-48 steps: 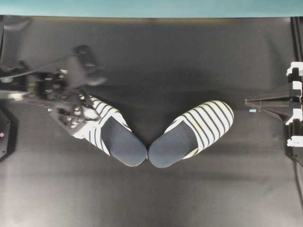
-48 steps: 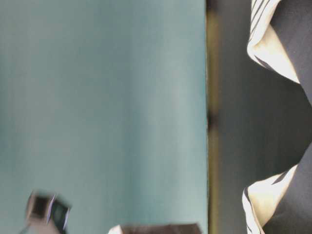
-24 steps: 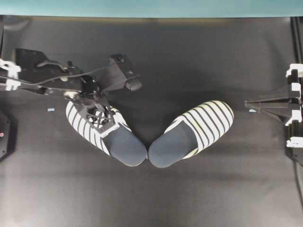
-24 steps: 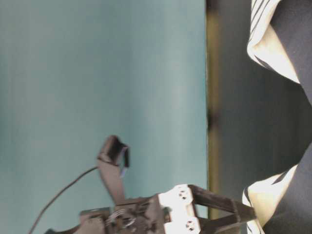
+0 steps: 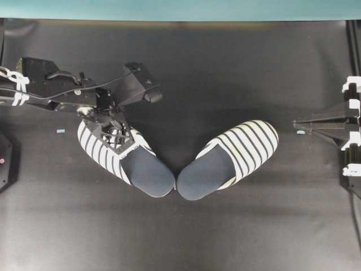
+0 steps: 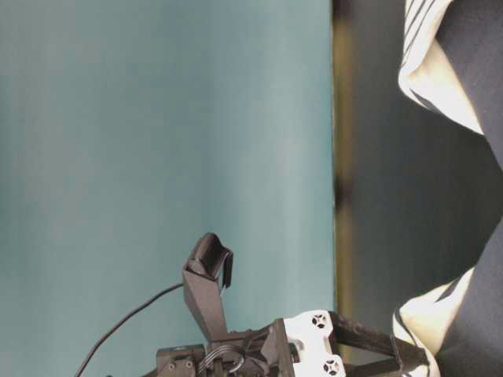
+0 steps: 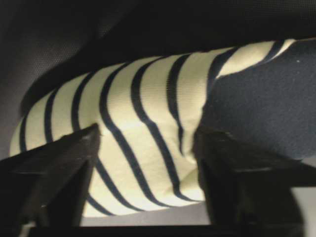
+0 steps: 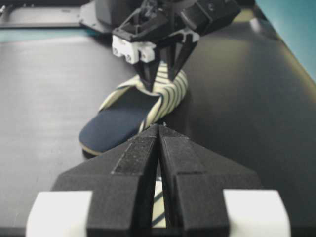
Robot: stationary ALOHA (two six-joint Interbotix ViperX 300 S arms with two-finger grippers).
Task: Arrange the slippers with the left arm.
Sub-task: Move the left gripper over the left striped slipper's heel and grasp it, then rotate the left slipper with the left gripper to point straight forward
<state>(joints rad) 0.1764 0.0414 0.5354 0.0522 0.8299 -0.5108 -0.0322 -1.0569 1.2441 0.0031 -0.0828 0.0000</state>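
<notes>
Two striped slippers with navy insoles lie on the black table, heels nearly touching in a V. The one at the overhead view's left points its toe up-left; the other points up-right. My left gripper is down on the left one's striped upper. In the left wrist view its fingers press both sides of the bunched upper. The right wrist view shows this pinch on the slipper. My right gripper is shut and empty at the right edge, also seen from its own wrist.
The black mat runs to a teal wall at the back. Small pale blue bits lie near the left arm and by the right gripper's tip. In the table-level view the left gripper meets a slipper.
My left arm turned above the left slipper, then lowered onto its striped upper. The slippers and the right arm stayed put.
</notes>
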